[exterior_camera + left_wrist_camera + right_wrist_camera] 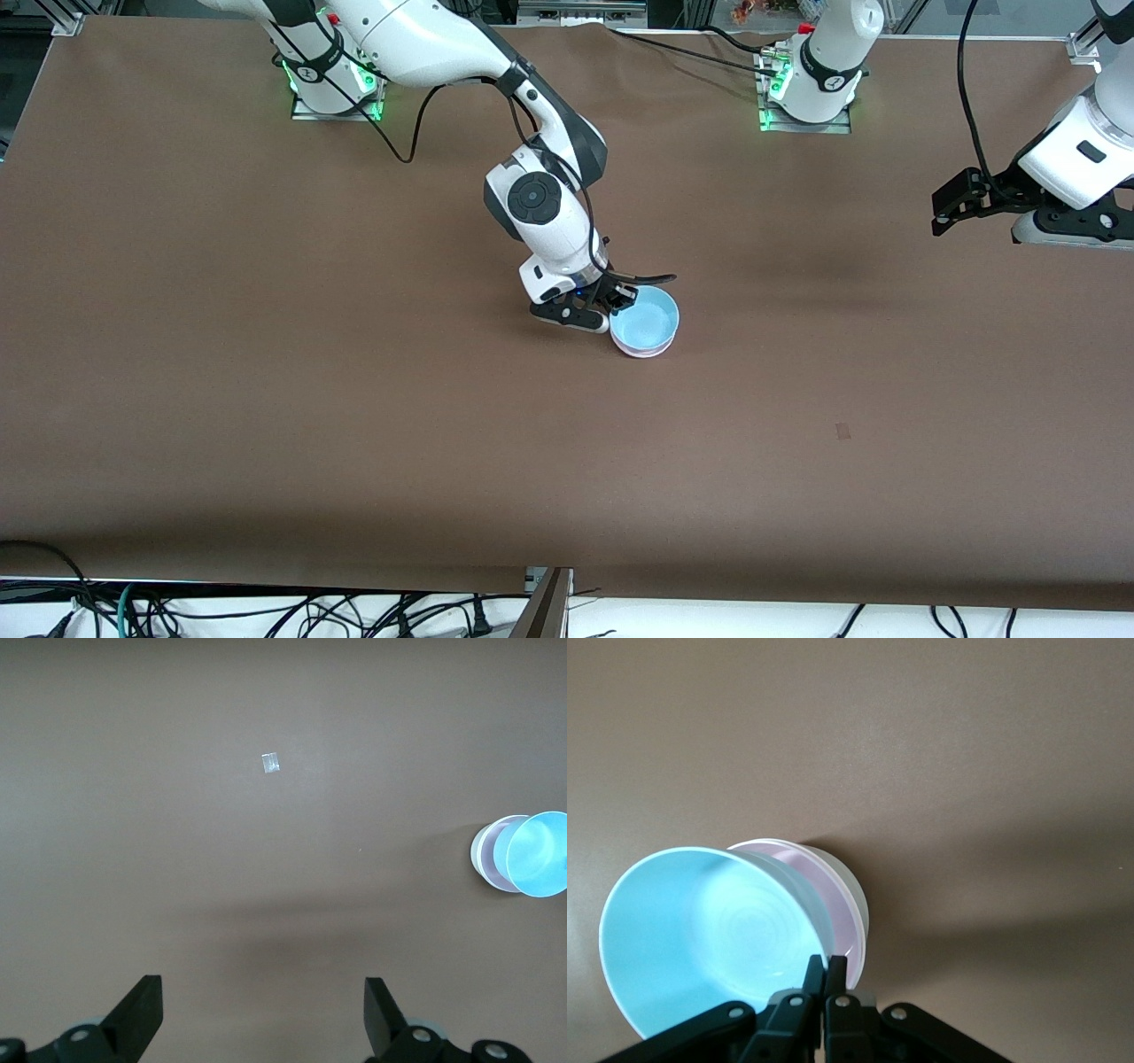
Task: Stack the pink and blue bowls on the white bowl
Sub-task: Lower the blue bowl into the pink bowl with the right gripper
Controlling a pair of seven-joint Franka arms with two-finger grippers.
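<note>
Blue bowl [647, 324] sits tilted on top of the pink bowl [640, 351], mid-frame in the front view, slightly right of centre; pink is nested in the white bowl [849, 884], whose rim shows only in the wrist views. Right tool [618, 300] is clamped shut on the blue bowl's rim, fingers pinching the wall at the edge nearest the arm. Blue is not yet seated flat: in the right wrist view it leans well out of the pink one.

Risks, as I judge them:
- Letting go while the blue bowl leans could make it tip out or roll off the stack; light plastic, nothing to hold it.
- Pushing down off-centre may skid the whole stack across the worktop [266, 399], since nothing braces the white bowl.
- Fingers inside the rim could drag blue back up on withdrawal if it sticks to a pad.
- Bowls of like size may wedge askew rather than drop home.

Room and edges:
- Bare brown worktop on every side of the stack; worktop edges well apart from it.
- A small pale scrap [271, 765] lies on the worktop in the upper middle of the left wrist view, well apart from the bowls.
- Left tool [952, 206] waits at the right edge of the front view, over bare worktop, fingers spread wide and empty. No crowding between arms.
</note>
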